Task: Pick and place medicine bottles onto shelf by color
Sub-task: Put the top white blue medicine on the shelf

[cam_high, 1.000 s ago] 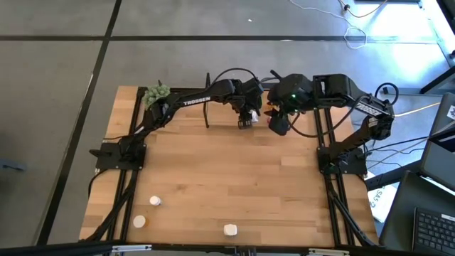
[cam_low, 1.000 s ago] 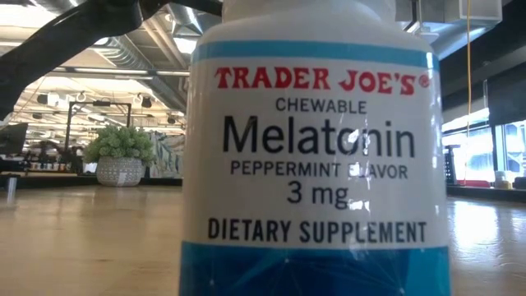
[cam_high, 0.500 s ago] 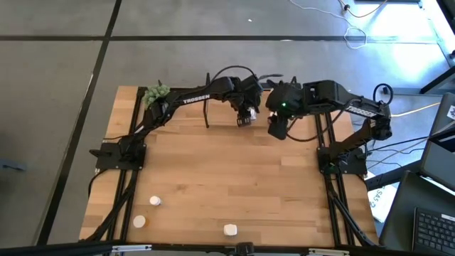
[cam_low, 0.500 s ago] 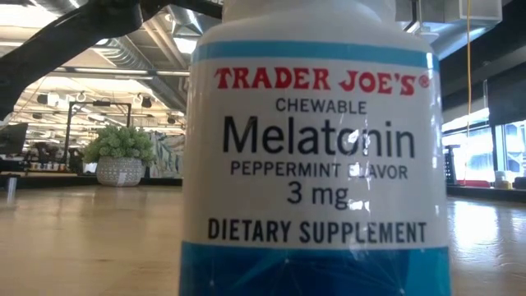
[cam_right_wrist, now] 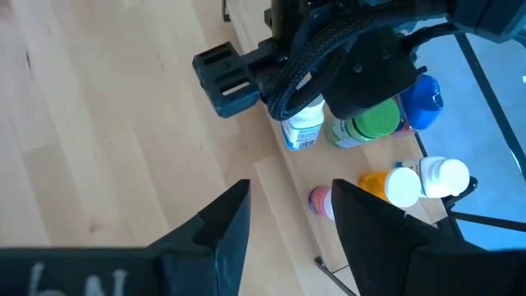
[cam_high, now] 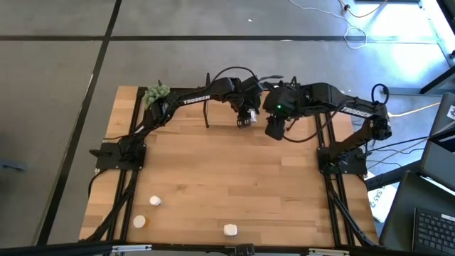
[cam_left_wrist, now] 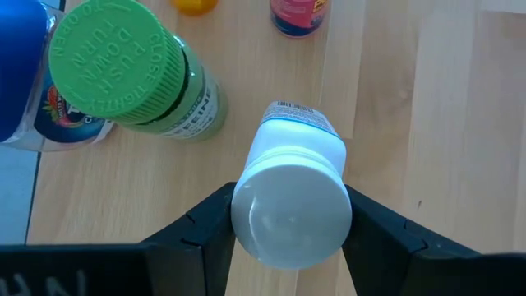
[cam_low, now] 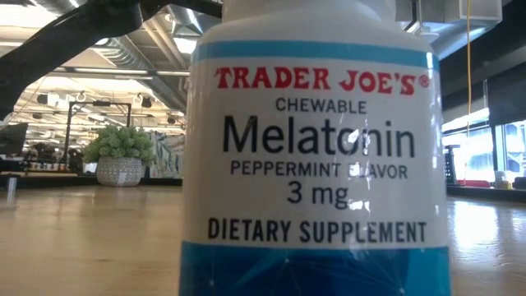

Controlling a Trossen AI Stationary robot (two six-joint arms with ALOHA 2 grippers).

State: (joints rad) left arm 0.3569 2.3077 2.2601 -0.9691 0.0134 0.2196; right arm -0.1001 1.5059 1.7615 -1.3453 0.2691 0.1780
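My left gripper point(cam_high: 246, 118) is at the far middle of the table, over the shelf point(cam_left_wrist: 374, 74), shut on a white bottle point(cam_left_wrist: 292, 197) with a white cap. A green-capped bottle point(cam_left_wrist: 123, 70), a blue-capped one point(cam_left_wrist: 16, 66), a pink-red one point(cam_left_wrist: 300, 12) and an orange one point(cam_left_wrist: 193, 4) stand on the shelf board beyond it. My right gripper point(cam_right_wrist: 288, 193) is open and empty just right of the left one point(cam_high: 274, 128). Two white bottles point(cam_high: 154, 202) stand at the near left of the table, and a third at the near middle. My left gripper pinches the white bottle's cap point(cam_left_wrist: 246, 218) between its two fingers, one on each side. The fingers come from above, pointing down. The bottle stands nearly upright below them, its base point(cam_right_wrist: 300, 141) at the shelf board; whether it rests there I cannot tell.
A green spiky plant ball point(cam_high: 157, 93) sits at the far left corner. A large white and blue Melatonin bottle point(cam_low: 316, 156) stands right before the low camera and hides most of the table there. Two more white-capped bottles point(cam_right_wrist: 423, 181) stand on the shelf.
My right gripper has moved a little toward the table's left and near edge, away from the shelf, staying open. My left gripper and the white bottle have kept still.
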